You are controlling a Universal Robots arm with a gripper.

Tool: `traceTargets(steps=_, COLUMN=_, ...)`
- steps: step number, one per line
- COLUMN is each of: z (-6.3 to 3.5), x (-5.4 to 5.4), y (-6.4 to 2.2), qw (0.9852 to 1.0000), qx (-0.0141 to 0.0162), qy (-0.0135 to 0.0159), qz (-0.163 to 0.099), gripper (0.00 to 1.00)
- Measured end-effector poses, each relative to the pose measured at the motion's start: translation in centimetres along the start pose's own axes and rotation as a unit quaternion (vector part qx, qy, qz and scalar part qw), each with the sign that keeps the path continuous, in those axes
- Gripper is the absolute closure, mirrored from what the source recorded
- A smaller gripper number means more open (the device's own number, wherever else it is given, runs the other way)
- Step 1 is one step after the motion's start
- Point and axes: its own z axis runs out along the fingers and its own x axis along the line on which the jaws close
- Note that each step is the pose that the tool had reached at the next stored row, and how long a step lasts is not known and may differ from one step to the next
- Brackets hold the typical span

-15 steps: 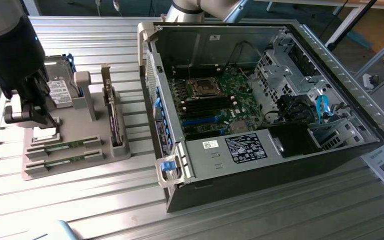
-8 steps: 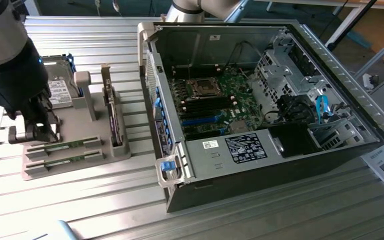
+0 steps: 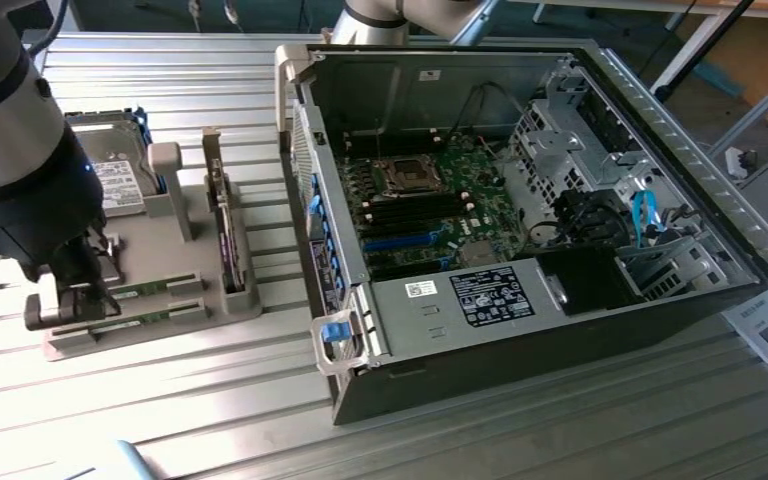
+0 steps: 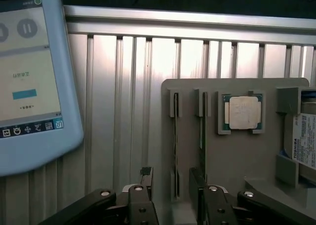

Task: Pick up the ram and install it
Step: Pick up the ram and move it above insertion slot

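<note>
On gray holder (image 3: 157, 330), 9 o'clock from open computer case (image 3: 411, 320) in exterior view, ram (image 4: 176, 136) stands on edge in slot: long, narrow, green. We see gripper (image 4: 171, 178) fingers spread either side of it, not clamping. We count two such sticks; second stick (image 4: 202, 131) just beside, parallel. One processor (image 4: 243, 112), one hard drive (image 4: 305, 136) with label reading TOSHIBA. Pendant (image 4: 29, 77) screen text unreadable.

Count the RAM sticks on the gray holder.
2. Both stand on edge in neighbouring slots of the holder: one stick between the fingers of the open gripper, the other stick in the next slot. None seems hidden.
</note>
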Motion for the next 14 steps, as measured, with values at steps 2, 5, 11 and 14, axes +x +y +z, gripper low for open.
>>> traceTargets(steps=2, z=0.38, x=0.2, y=-0.04, qw=1.0000, qx=-0.0018, qy=-0.0001, qz=-0.002, gripper=0.58)
traceTargets(steps=5, z=1.05, x=0.4, y=-0.34, qw=1.0000, qx=-0.0058, qy=-0.0003, qz=-0.005, gripper=0.58)
traceTargets(steps=11, z=2.61, x=0.7, y=-0.92, qw=0.9998, qx=-0.0138, qy=-0.0007, qz=-0.011, gripper=0.58)
traceTargets(steps=14, z=3.20, x=0.7, y=-1.12, qw=0.9998, qx=-0.0158, qy=-0.0009, qz=-0.013, gripper=0.58)
